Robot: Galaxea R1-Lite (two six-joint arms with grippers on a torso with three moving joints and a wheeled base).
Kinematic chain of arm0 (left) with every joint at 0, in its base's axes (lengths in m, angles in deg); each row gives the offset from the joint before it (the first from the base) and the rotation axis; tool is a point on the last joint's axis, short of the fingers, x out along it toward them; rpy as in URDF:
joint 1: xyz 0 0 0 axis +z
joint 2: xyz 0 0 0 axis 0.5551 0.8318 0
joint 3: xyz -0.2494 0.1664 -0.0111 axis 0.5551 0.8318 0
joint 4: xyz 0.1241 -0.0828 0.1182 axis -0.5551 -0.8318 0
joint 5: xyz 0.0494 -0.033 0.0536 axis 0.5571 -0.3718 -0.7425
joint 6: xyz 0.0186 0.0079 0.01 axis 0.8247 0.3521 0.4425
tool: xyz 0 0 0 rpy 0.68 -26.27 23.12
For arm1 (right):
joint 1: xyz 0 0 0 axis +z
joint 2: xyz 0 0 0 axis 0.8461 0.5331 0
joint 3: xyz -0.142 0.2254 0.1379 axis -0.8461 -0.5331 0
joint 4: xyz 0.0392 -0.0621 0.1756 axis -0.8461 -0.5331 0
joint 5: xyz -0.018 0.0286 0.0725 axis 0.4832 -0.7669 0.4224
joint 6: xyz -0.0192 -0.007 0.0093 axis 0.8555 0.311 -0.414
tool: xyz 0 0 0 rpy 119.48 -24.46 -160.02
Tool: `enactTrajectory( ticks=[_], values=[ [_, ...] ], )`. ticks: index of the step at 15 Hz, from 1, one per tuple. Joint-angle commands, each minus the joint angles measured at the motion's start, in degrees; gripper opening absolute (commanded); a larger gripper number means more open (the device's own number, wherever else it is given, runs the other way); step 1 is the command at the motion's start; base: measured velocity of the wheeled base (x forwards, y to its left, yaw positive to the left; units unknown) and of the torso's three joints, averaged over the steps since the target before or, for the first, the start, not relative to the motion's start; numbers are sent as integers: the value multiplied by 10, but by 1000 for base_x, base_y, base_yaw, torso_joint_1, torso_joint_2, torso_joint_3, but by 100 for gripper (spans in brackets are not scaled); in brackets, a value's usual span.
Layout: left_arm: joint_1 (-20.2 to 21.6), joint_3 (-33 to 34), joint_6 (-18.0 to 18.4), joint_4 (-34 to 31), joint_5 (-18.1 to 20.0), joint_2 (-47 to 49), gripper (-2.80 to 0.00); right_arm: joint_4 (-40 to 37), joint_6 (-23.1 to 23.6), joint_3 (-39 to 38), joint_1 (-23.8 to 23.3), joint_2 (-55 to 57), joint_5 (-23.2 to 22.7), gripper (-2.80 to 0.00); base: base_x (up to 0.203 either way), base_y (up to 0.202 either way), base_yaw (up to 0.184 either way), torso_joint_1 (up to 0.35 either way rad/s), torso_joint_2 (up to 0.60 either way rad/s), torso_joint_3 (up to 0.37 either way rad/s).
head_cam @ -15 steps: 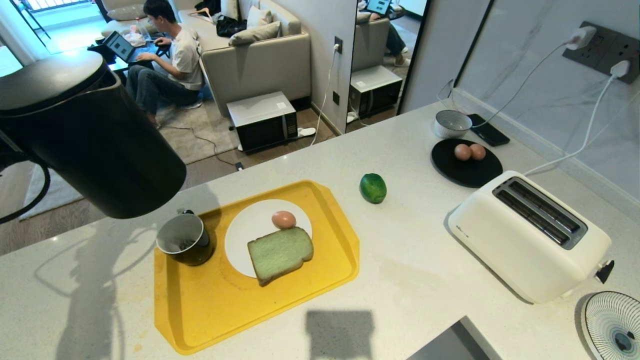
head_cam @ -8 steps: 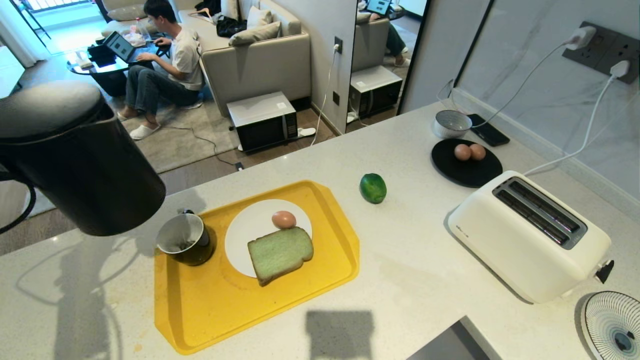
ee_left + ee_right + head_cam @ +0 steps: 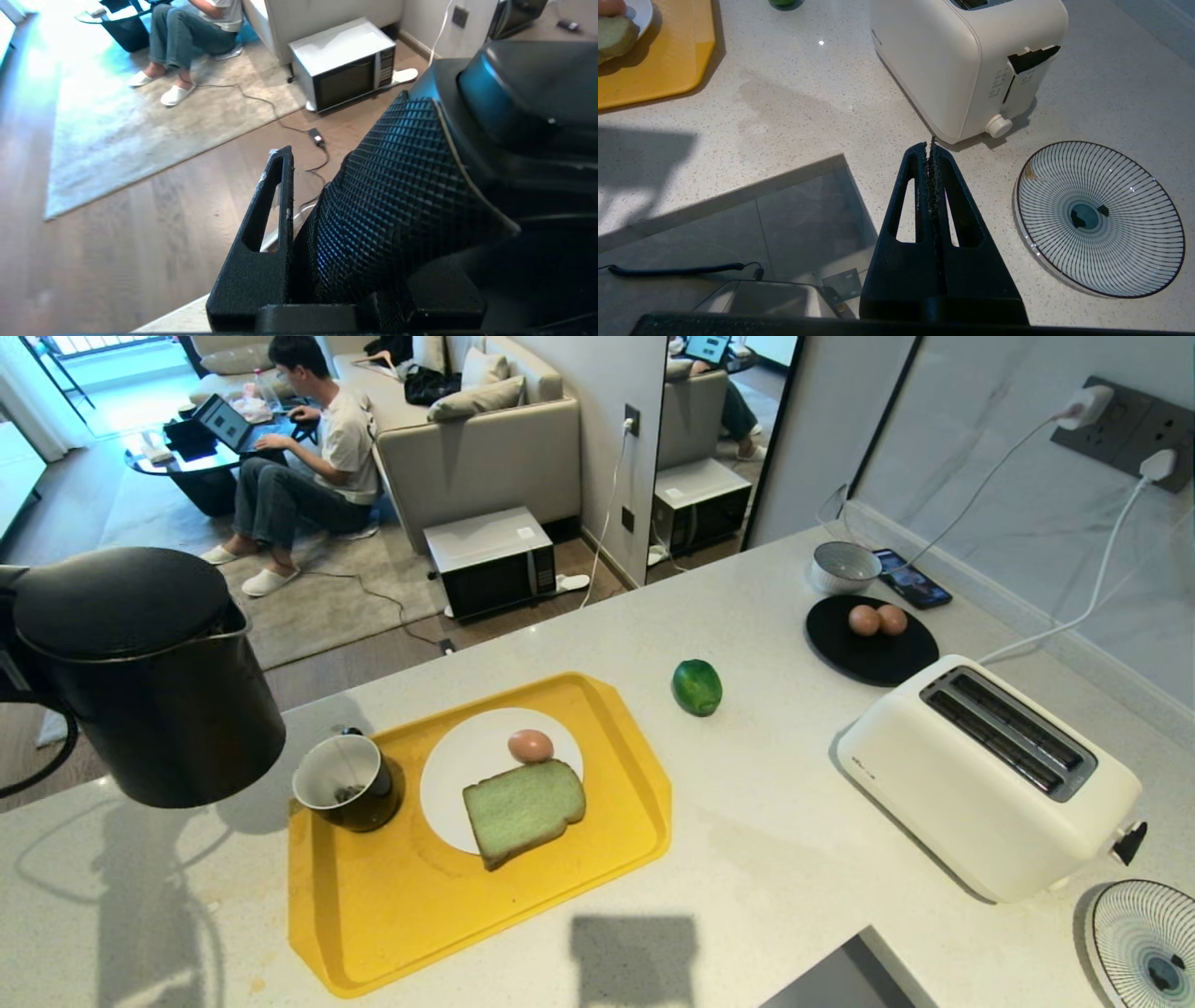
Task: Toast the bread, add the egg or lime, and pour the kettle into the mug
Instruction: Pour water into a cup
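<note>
The black kettle (image 3: 140, 681) hangs nearly upright over the counter's left end, just left of the mug (image 3: 345, 789). My left gripper (image 3: 327, 196) is shut on its textured handle (image 3: 397, 200); one finger (image 3: 275, 196) shows, the other is hidden behind the handle. The dark mug stands on the yellow tray (image 3: 392, 915) beside a white plate (image 3: 457, 756) that carries the green bread (image 3: 523, 807) and an egg (image 3: 529, 745). The lime (image 3: 696, 687) lies on the counter beyond the tray. My right gripper (image 3: 930, 149) is shut and empty, parked low by the toaster (image 3: 966, 60).
The white toaster (image 3: 990, 775) stands at the right with empty slots. Behind it a black plate (image 3: 868, 658) holds two eggs, next to a small bowl (image 3: 842, 565) and a phone (image 3: 910, 581). A striped plate (image 3: 1144, 938) sits at the near right corner. A person sits on the floor beyond the counter.
The kettle has swung back from a steep tilt to nearly upright and has sunk towards the counter, left of the mug. The right arm has not moved.
</note>
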Motion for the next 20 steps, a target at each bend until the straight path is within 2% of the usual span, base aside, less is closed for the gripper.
enactTrajectory(
  ticks=[1,4,8,20],
  values=[
    [0,-8,13,4,1,14,-280,0,0,-1,0,-1,0,-280,0,0,0,0,0,0],
    [1,-11,32,4,1,21,-280,0,1,-1,0,0,0,-280,0,0,0,0,0,0],
    [1,-9,79,3,-1,22,-280,0,0,-1,0,-1,0,-280,0,0,0,0,0,0],
    [1,-6,183,-5,-21,35,-280,0,0,-1,0,0,0,-280,0,0,0,0,0,0]
  ],
)
